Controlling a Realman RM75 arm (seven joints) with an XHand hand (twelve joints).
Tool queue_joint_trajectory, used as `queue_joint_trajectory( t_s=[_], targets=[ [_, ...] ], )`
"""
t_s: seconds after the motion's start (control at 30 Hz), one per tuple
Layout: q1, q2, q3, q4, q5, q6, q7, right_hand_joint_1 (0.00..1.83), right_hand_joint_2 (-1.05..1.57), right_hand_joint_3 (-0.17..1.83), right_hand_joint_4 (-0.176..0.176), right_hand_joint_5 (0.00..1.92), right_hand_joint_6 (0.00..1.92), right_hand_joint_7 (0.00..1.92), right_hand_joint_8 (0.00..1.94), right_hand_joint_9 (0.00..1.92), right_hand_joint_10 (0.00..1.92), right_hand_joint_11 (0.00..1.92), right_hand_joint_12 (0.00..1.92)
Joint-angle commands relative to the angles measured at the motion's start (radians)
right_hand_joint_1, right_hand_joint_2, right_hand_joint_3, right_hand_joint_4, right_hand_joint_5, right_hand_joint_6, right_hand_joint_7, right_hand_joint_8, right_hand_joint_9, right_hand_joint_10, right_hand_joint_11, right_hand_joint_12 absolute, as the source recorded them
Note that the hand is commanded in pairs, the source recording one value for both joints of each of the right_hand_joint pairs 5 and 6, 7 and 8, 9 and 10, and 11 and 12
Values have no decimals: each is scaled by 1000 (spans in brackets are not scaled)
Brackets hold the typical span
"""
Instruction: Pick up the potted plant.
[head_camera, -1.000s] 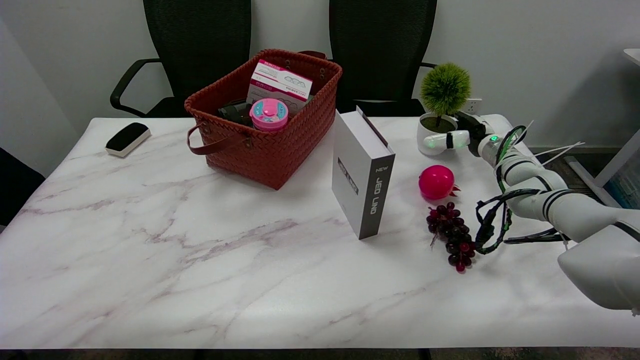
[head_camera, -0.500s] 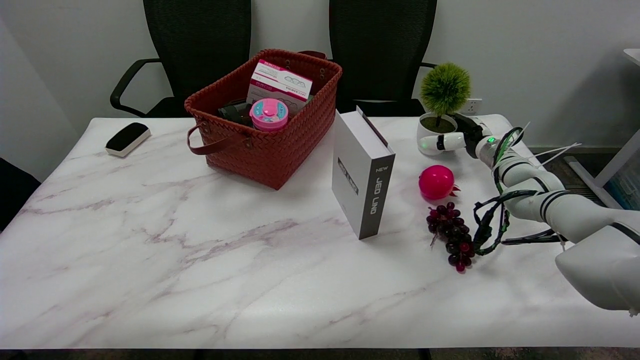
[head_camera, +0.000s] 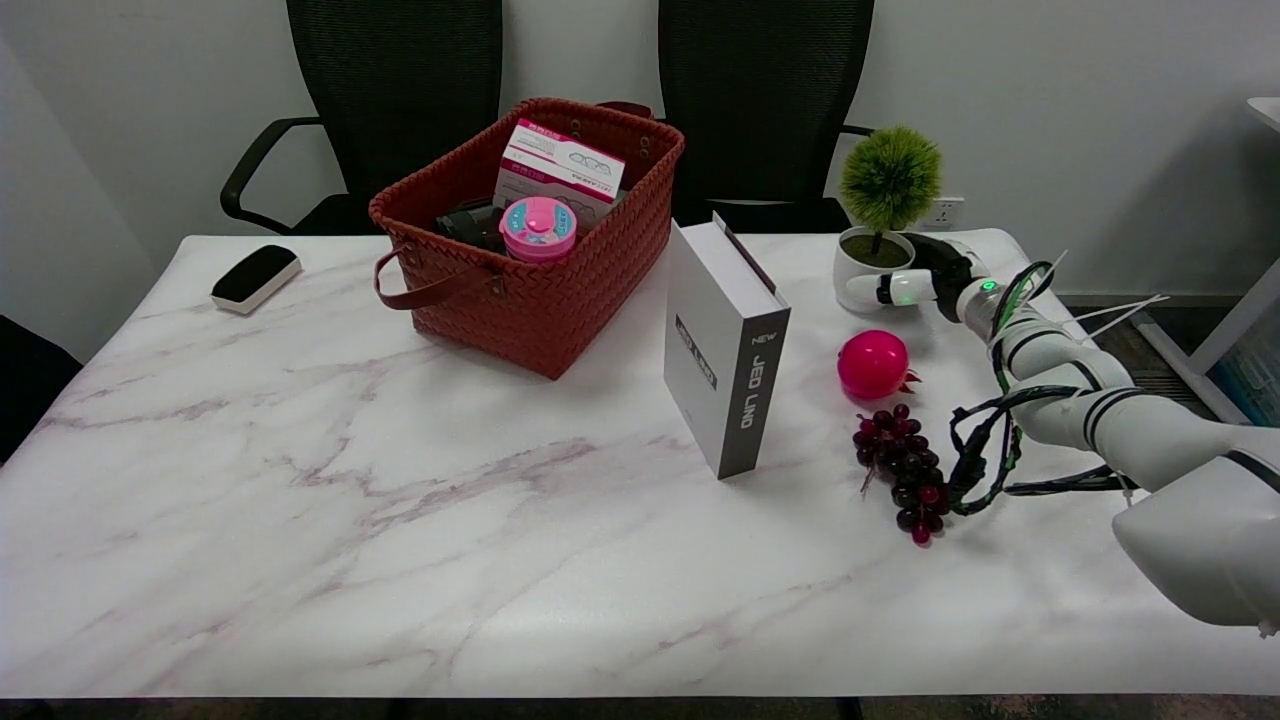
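The potted plant (head_camera: 886, 182), a round green tuft in a small white pot (head_camera: 858, 262), stands on the table near its far right edge. My right hand (head_camera: 920, 275) is at the pot's right side. One white finger (head_camera: 878, 291) lies across the pot's lower front, and the black palm presses against its right flank. The remaining fingers are hidden behind the pot. The pot's base rests on the marble.
A pink ball (head_camera: 872, 364) and a bunch of dark grapes (head_camera: 905, 470) lie just in front of the pot, to the left of my forearm. A grey upright box (head_camera: 725, 350) stands to their left, with a red woven basket (head_camera: 530, 290) beyond it. A black-and-white eraser (head_camera: 256, 277) sits far left.
The hand has settled lower and closer around the pot, the front finger sliding down across it. The wrist has shifted slightly right. The plant has not moved.
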Motion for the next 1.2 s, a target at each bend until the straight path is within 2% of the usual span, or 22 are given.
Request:
queue_joint_trajectory(
  t_s=[0.03, 0.17, 0.37, 1.2],
  targets=[
    [-29, 9, 47, 7, 1, 15, 1, 1385, 273, 706, 0, 319, 319, 416, 416, 577, 577, 389, 389],
    [-27, 9, 47, 7, 1, 23, 1, 1378, 348, 708, 0, 433, 433, 486, 486, 670, 670, 436, 436],
    [-19, 9, 47, 5, 1, 24, 1, 1368, 411, 691, 0, 495, 495, 570, 570, 736, 736, 482, 482],
    [-39, 10, 83, 10, 15, 31, 1, 1331, 592, 649, 0, 572, 572, 714, 714, 813, 813, 557, 557]
  ],
)
